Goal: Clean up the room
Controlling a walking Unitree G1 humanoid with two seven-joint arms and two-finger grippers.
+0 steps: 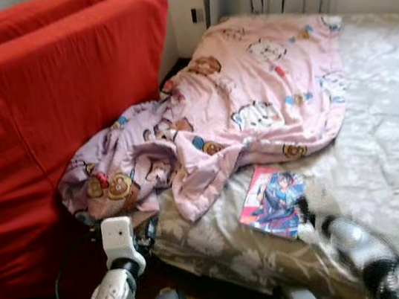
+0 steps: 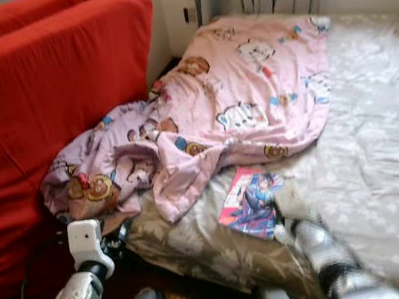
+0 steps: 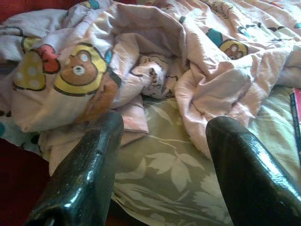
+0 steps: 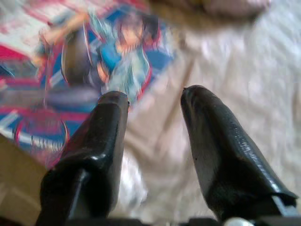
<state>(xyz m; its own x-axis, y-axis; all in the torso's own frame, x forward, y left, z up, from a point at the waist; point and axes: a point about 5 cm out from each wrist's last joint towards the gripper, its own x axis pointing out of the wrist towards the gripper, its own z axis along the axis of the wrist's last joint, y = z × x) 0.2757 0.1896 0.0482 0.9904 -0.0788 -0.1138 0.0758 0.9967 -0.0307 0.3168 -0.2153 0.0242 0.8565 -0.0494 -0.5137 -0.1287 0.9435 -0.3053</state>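
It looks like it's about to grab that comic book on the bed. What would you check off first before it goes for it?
1. Comic book lies flat on the bed sheet, nothing on top of it: ok.
2. Right pincer open, with a gap between its fingers: ok.
3. Right pincer lined up with the book: not ok; its tips hover at the book's edge, partly over bare sheet.
4. Pink blanket apart from the book: ok; its hem ends just short of it.
5. Left pincer out of the way: ok; open, over by the crumpled end of the blanket.
6. Steady view: not ok; the right arm is blurred.
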